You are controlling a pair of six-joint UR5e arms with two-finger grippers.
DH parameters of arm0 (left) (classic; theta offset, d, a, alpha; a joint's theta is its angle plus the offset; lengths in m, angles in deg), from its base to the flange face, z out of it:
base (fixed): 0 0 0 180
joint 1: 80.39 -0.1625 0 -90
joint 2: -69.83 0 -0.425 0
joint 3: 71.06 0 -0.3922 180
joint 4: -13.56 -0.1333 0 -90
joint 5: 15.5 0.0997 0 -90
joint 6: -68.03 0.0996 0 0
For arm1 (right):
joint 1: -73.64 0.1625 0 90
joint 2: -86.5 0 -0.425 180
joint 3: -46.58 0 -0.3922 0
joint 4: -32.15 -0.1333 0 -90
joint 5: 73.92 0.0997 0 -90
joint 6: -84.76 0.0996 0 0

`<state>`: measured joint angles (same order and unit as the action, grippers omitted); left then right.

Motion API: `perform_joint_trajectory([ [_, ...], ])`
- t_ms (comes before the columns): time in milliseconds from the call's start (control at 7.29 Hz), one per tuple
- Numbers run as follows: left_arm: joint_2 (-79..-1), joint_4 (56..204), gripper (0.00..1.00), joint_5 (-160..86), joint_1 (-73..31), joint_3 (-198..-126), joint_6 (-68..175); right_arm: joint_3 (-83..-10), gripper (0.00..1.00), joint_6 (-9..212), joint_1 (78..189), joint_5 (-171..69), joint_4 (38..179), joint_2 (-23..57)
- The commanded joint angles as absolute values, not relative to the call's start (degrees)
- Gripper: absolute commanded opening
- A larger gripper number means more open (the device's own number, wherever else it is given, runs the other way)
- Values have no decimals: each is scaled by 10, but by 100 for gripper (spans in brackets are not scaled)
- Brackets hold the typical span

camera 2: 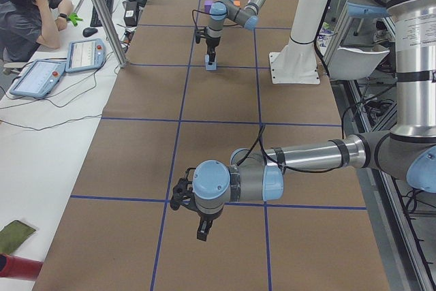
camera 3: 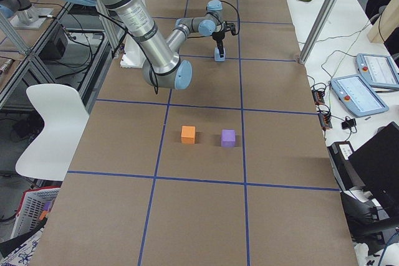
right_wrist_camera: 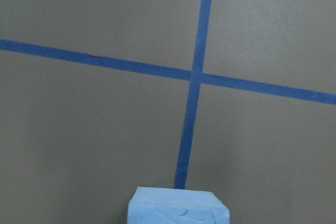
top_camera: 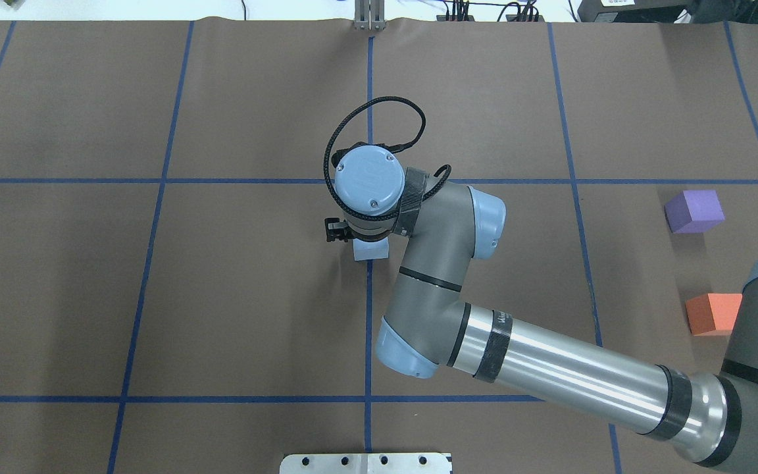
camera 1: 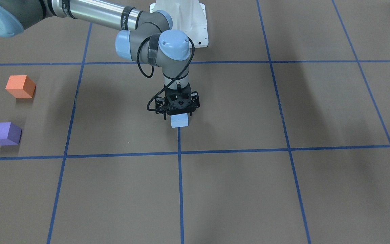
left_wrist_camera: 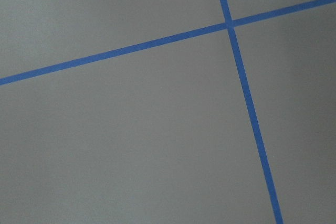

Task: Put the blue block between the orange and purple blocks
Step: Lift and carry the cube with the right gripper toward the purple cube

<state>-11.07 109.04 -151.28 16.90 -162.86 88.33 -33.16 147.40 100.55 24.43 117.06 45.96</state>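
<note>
The light blue block point(camera 1: 179, 121) sits on the centre grid line, directly under my right gripper point(camera 1: 178, 113), which points straight down over it. The fingers are open, so they are not closed on it. The block fills the bottom edge of the right wrist view point(right_wrist_camera: 178, 206). The orange block point(camera 1: 20, 86) and the purple block point(camera 1: 4, 133) stand apart on the robot's right side, with a gap between them. My left gripper point(camera 2: 202, 226) hangs above the table far from the blocks, and I cannot tell its state.
Brown table paper with blue tape grid lines point(camera 1: 180, 183). The white robot base point(camera 1: 181, 20) stands behind the right gripper. An operator point(camera 2: 27, 11) sits at a side desk with tablets. The left wrist view shows only table and tape.
</note>
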Motion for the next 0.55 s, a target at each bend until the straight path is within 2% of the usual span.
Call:
perform_joint_trajectory([
  [0,-110,1091,100,-1513,169,-1629,883,-312,79,1484,1001,243,1155,459],
  [274,-110,1091,100,-1513,169,-1629,883,-310,26,1480,1003,249,1142,459],
  [411,-110,1091,100,-1513,169,-1629,883,-329,18,1479,1008,260,1146,455],
])
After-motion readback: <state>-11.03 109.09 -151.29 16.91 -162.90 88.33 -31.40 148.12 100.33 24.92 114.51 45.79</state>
